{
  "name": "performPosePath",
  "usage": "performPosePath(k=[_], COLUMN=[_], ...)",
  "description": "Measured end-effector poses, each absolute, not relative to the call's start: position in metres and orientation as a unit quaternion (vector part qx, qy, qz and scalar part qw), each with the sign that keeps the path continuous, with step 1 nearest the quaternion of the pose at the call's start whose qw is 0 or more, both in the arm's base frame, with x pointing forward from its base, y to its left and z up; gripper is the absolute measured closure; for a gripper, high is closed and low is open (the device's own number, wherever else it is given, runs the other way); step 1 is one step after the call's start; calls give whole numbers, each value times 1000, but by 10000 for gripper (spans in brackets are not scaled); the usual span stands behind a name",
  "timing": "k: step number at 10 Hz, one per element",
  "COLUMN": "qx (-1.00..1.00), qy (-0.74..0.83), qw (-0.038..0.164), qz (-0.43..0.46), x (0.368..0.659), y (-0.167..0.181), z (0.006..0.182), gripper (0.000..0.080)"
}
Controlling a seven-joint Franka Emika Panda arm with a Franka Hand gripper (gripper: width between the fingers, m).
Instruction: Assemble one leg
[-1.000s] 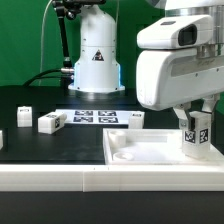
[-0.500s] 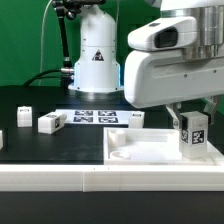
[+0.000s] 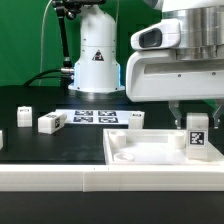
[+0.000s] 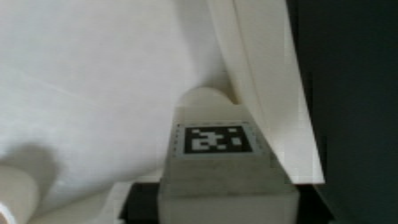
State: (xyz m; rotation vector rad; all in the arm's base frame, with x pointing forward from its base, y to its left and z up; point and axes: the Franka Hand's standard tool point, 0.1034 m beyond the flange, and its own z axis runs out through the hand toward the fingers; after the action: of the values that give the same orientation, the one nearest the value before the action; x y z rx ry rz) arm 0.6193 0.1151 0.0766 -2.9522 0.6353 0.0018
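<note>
- Leg (image 3: 198, 140) stands upright, clamped between the tool (image 3: 196, 117) fingers, right under it at the corner of the white tray piece (image 3: 150, 162).
- Risk: if tilted or offset, it likely jams against that corner's raised edge, or twists in the grip.

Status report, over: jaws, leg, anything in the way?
Jaws shut on leg. Leg upright over tray, exterior view's right. Nothing in the way seen.

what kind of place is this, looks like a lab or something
Most likely a robotics lab test bench: a robot arm's base stands on a black table before a green backdrop, a marker board lies there, and the gripper holds a tagged leg.
</note>
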Motion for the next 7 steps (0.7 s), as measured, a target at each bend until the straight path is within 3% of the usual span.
performPosePath(k=[5, 6, 7], qx=[-920, -921, -925], qy=[386, 384, 374], qw=[66, 66, 66], qz=[10, 10, 9], x=[621, 620, 621], y=[116, 116, 116], z=[77, 77, 77], gripper=[509, 281, 281])
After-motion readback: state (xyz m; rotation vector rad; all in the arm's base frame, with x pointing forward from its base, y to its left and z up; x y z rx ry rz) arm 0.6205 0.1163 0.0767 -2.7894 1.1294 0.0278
